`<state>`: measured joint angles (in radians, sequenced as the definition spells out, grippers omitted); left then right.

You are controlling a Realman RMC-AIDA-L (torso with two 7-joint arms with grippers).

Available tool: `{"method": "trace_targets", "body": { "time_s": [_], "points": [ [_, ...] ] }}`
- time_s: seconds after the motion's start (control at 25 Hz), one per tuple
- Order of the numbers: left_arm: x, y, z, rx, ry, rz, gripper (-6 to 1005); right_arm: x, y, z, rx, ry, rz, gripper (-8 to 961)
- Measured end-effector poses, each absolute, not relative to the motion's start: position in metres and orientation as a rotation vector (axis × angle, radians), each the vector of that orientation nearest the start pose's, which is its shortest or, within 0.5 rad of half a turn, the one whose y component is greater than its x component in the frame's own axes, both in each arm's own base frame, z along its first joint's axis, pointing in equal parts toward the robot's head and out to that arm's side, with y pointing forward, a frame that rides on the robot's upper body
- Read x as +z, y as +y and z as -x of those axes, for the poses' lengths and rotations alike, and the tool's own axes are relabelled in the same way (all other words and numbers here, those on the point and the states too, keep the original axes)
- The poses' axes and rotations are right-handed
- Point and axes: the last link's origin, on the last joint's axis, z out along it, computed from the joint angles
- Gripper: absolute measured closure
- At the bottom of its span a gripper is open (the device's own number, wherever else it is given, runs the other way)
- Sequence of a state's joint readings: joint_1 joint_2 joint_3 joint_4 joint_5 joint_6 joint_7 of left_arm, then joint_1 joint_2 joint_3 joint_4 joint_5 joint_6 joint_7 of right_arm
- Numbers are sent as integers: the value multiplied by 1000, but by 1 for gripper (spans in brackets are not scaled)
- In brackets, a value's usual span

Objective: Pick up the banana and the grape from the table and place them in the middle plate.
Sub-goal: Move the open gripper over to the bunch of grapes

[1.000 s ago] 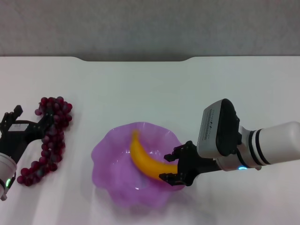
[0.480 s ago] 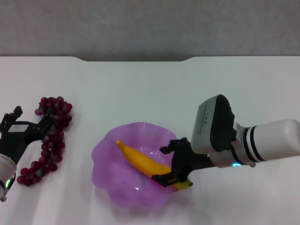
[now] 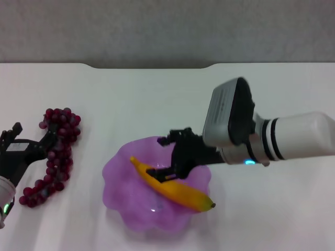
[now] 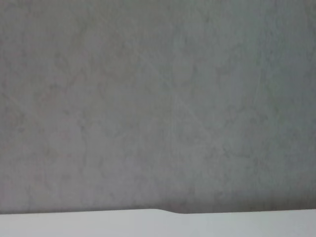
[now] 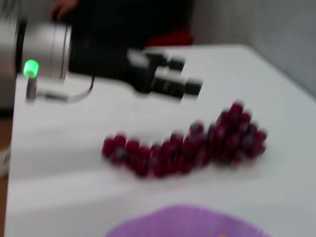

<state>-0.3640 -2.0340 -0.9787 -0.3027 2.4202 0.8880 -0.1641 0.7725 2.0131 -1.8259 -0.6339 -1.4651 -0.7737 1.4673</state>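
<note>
Head view: the banana (image 3: pixel 172 186) lies in the middle plate (image 3: pixel 119 172), and the right gripper (image 3: pixel 166 157) hangs over it, fingers spread, gripping nothing. The left gripper (image 3: pixel 32 142) hovers above the grape (image 3: pixel 54 157) on the table (image 3: pixel 131 99) — fingers apart. Right wrist view: grape bunch (image 5: pixel 190 143) beside the plate's rim (image 5: pixel 187 222).

Head camera above the table (image 3: pixel 131 99); right wrist low, both on the grape (image 3: pixel 55 154).

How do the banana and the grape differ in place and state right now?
The banana lies inside the middle plate, while the grape lies on the table. The right gripper is open above the banana; the left gripper is open above the grape. Both are free of any grip.
</note>
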Motion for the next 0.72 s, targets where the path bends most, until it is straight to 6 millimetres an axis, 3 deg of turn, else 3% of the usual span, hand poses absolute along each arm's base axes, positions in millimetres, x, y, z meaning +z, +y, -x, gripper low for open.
{"method": "trace_targets", "body": {
  "time_s": [0.16, 0.36, 0.6, 0.72],
  "points": [
    [-21, 329, 355, -557, -741, 1626, 123, -95, 390, -162, 244, 130, 2762, 106],
    [-21, 328, 356, -556, -744, 1625, 124, -78, 391, -172, 247, 85, 2631, 211],
    [-21, 328, 356, -553, -741, 1630, 124, -28, 392, -185, 311, 130, 2361, 337],
    [-21, 328, 356, -552, -741, 1631, 124, 3, 390, -191, 338, 152, 2226, 583]
  ]
}}
